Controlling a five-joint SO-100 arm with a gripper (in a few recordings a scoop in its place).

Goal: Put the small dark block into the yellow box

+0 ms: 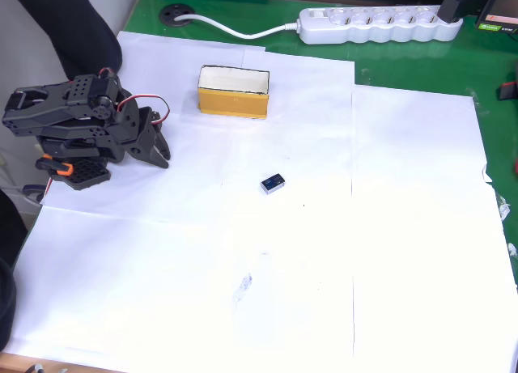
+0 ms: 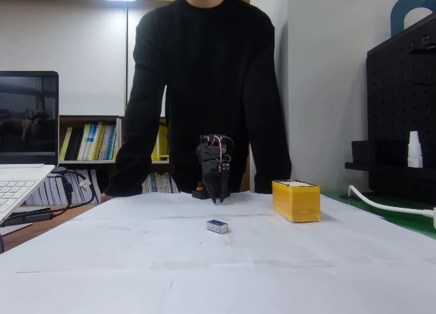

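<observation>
in the fixed view the person [image 2: 204, 89] was cut off at the top edge, and the power strip's cable [image 2: 392, 203] ran out at the right. you couldn't tell how the gripper [image 2: 218, 195] jaws stood there. the small dark block [image 1: 273, 183] was too small for detail.

Yellow box [image 1: 233, 102] — mustard sides, white inside. Small dark block [image 1: 273, 183] blue-black, one end seemingly pale. Tool [image 1: 160, 153] black; tabletop [image 1: 405, 61] green — white paper [image 1: 405, 227] over it.
</observation>
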